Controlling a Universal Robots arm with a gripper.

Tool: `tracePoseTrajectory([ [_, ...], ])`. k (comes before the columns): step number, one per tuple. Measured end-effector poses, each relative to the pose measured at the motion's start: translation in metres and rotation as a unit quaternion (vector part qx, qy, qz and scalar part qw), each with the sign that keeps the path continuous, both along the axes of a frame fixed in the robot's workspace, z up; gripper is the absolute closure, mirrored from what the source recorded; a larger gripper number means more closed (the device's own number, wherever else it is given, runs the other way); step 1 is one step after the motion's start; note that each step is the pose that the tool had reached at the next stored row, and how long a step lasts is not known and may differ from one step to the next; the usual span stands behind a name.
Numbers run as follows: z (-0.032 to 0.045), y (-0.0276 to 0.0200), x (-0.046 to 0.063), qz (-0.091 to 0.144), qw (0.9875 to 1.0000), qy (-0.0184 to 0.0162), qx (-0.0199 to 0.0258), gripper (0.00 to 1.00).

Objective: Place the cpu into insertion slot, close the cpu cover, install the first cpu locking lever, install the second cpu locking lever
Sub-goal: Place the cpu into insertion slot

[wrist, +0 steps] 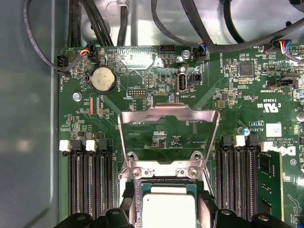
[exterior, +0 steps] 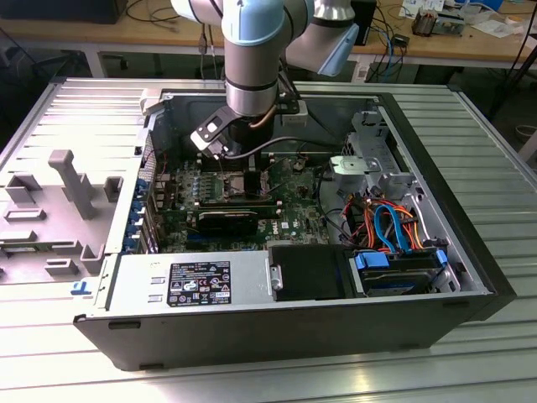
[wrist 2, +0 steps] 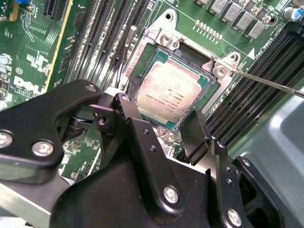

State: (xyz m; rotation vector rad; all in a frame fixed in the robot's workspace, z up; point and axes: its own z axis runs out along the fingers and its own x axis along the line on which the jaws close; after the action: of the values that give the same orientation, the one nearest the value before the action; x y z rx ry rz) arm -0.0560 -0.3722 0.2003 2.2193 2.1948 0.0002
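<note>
gripping: the gripper [wrist 2: 165, 110] is closed down almost to the chip's width. its two black fingers [wrist 2: 194, 128] stand on either side of the cpu [wrist 2: 168, 88], and i judge that it is merely straddling the chip rather than holding it.
cpu position: the chip lies metal face up inside the insertion slot [wrist 2: 190, 56], square to the rim and looking level. whether it is fully seated i cannot tell.
why the fingers go to the edges: pinching the sides leaves the underside free to meet the socket's contacts and lets the chip go down flat.
cpu cover: in the first wrist view the cpu cover [wrist: 166, 111] stands swung up on its hinge, on the side of the socket away from the fingers. that leaves the opening below free for the chip, and the cover is not yet closed.
locking lever: a thin locking lever [wrist 2: 266, 82] juts out from a socket corner over the memory slots [wrist 2: 256, 109]. it is unlatched, which is what lets the frame stand open.
arm: in the exterior view the arm [exterior: 252, 50] reaches straight down into the open computer case [exterior: 252, 336], with its wrist over the green board [wrist: 142, 61]. a vertical approach suits a flat drop-in.
progress: by my reading the first step is near its end, with the cover and levers undone.
</note>
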Motion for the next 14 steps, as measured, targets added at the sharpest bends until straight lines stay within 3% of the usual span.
tracePoseTrajectory([
  [3,0.0002,-0.0004,-0.0002,0.0,1.0,0.0,0.0029,0.38],
  [6,0.0002,-0.0004,-0.0002,0.0,1.0,0.0,0.003,0.38],
  [11,0.0091,-0.0008,-0.0002,0.0,1.0,0.0,0.003,0.38],
  [14,0.0092,-0.0007,-0.0002,0.0,1.0,0.0,0.0031,0.38],
])
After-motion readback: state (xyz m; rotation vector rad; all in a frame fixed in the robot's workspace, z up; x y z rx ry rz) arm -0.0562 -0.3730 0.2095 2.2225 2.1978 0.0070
